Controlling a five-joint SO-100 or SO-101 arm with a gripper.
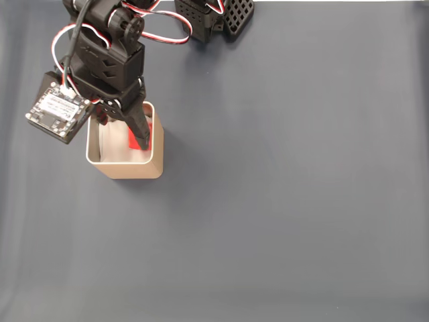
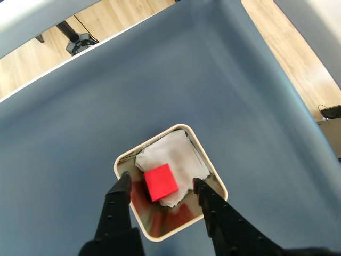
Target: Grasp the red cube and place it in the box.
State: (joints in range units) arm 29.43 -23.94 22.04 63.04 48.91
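Observation:
The red cube (image 2: 161,182) lies inside the box (image 2: 162,218) on its crumpled white lining, seen from above in the wrist view. My gripper (image 2: 161,182) hangs over the box, open, with one black finger on each side of the cube and a gap between each finger and the cube. In the fixed view the tan box (image 1: 127,174) stands at the left of the table with my gripper (image 1: 137,134) reaching down into its opening. A bit of the red cube (image 1: 136,143) shows beside the black finger there.
A dark blue-grey cloth (image 1: 288,201) covers the table. The arm's base (image 1: 208,17) sits at the top edge, close to the box. In the wrist view the table's edges and a wooden floor (image 2: 298,58) show beyond.

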